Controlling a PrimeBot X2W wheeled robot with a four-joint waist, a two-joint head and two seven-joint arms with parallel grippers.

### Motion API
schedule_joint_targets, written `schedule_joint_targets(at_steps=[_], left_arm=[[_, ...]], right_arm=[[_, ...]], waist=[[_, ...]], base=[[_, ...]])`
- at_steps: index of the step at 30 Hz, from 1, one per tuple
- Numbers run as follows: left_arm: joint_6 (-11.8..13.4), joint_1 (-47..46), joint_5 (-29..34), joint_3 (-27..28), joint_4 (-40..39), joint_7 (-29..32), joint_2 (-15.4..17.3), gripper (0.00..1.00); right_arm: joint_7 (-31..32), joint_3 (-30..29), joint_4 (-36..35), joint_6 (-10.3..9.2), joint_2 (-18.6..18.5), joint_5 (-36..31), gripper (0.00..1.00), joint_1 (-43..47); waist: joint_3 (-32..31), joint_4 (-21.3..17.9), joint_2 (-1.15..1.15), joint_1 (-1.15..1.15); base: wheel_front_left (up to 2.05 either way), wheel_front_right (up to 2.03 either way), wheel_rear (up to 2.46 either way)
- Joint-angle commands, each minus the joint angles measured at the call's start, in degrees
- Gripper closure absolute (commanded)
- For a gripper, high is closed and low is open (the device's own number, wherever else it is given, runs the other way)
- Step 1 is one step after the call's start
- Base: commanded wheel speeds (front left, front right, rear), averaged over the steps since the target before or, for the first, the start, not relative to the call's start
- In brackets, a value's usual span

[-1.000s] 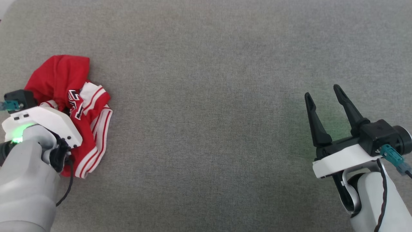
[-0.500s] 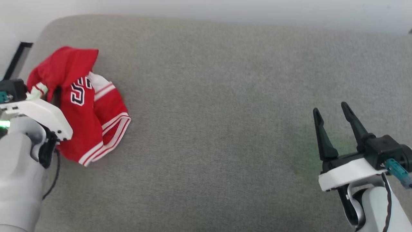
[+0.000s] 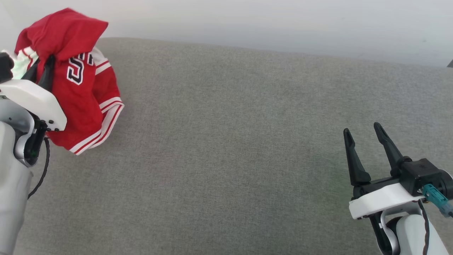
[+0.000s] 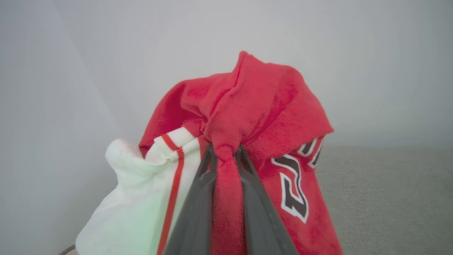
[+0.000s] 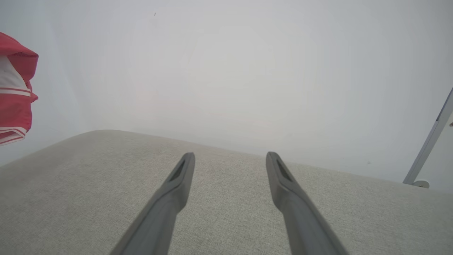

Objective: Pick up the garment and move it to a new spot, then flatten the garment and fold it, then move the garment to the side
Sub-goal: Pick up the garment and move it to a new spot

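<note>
The red garment [image 3: 76, 95] hangs bunched at the far left of the head view, lifted off the grey cushion [image 3: 230, 141]. Its white sleeve end, striped trim and black lettering show. My left gripper [image 3: 44, 69] is shut on a fold of the red cloth; in the left wrist view the garment [image 4: 254, 106] drapes over both dark fingers, which pinch it at the left gripper [image 4: 224, 152]. My right gripper [image 3: 361, 129] hovers open over the cushion at the lower right, nothing between its fingers [image 5: 177, 180]. The right wrist view catches the garment [image 5: 14, 88] at its left edge.
The grey fabric cushion spans the whole work area, with its rounded far edge [image 3: 247, 47] against a pale wall. A thin metal leg [image 5: 430, 141] with a foot stands beyond the cushion at the right.
My left gripper has risen with the garment, which now hangs off the cushion instead of lying crumpled on it. The head camera has tilted up, bringing the wall into view. The right gripper stays open.
</note>
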Motion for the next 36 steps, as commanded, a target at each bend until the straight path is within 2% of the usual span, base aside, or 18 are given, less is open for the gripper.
schedule_joint_targets(at_steps=[1, 13, 20, 26, 36], left_arm=[[0.9, 1.5, 0.3, -0.1, -2.5, 1.0, 0.5, 1.0], [6.4, 8.9, -1.0, 0.5, -26.3, 10.2, 5.4, 1.0], [7.9, 10.6, -0.7, -0.4, -35.7, 14.2, 6.5, 1.0], [7.5, 10.9, -0.7, -2.4, -41.8, 17.0, 6.3, 1.0], [6.1, 10.2, -0.2, -8.2, -47.5, 20.6, 3.1, 1.0]], right_arm=[[-0.3, -0.1, -0.1, 0.0, 0.2, 0.4, 0.0, 0.3], [-1.2, -3.2, -0.1, 0.0, 0.3, 0.4, 0.0, 0.2], [-1.5, -6.5, -0.9, 0.0, 0.8, -0.5, 0.0, 1.3], [-1.7, -9.1, -2.1, 0.0, 1.5, -1.5, 0.0, 2.2], [-1.7, -11.5, -3.4, 0.0, 2.9, -2.1, 0.0, 3.3]], waist=[[-0.3, -0.3, 0.0, 0.0], [-1.1, -6.3, 0.0, 0.0], [-1.1, -10.6, 0.0, 0.0], [-1.0, -15.0, 0.0, 0.0], [0.2, -22.0, 0.0, 0.0]], base=[[0.0, 0.0, 0.0], [0.0, 0.0, 0.0], [0.0, 0.0, 0.0], [0.0, 0.0, 0.0], [0.0, 0.0, 0.0]])
